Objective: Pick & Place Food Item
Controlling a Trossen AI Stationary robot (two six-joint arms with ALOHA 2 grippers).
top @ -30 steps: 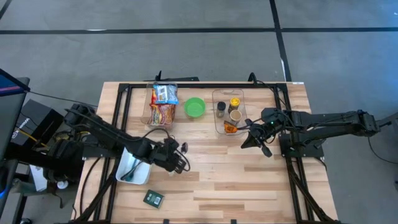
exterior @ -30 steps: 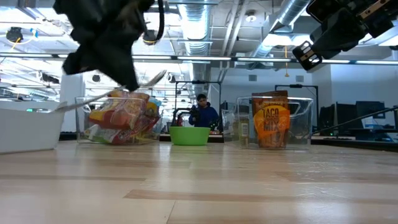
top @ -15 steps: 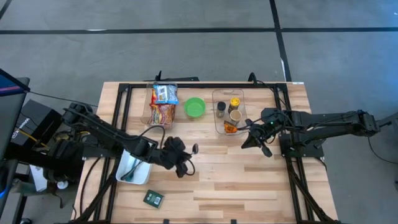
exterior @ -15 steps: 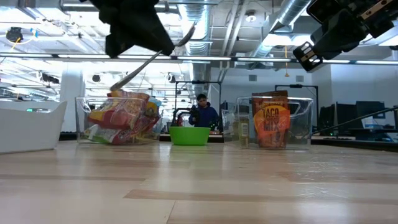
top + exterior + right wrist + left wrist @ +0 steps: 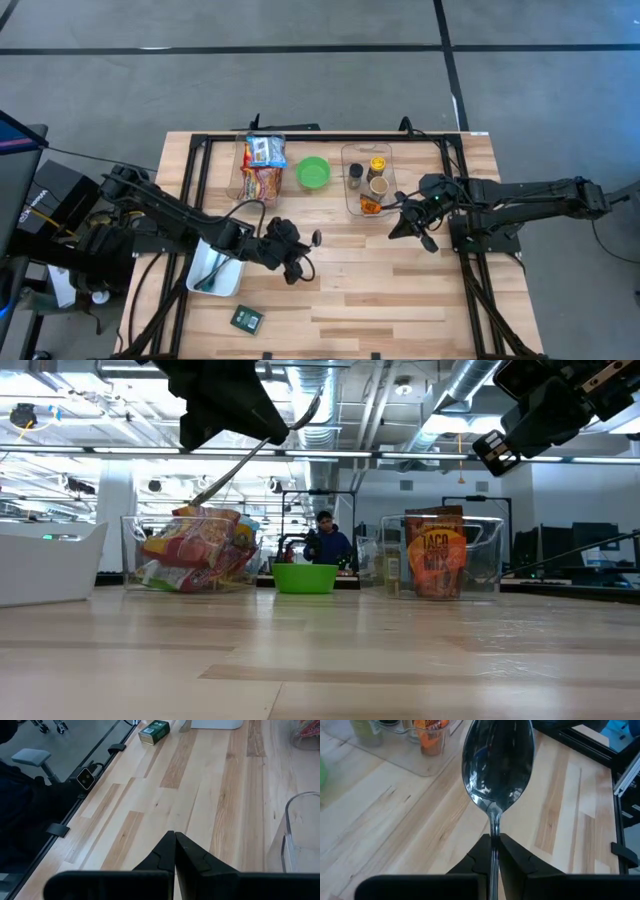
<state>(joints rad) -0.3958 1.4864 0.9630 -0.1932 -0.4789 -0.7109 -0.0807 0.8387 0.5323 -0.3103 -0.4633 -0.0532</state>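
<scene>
left gripper [image 5: 297,254] now lifted away from the white bin [image 5: 217,268], out over bare table, spoon [image 5: 309,242] raised, bowl tilted higher beyond its fingertips

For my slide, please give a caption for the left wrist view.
Left gripper shut on a spoon above the wooden table.

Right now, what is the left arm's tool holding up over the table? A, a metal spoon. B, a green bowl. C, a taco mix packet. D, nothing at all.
A: the left tool is shut on the handle of a metal spoon, its bowl pointing forward above the wooden table.
</scene>
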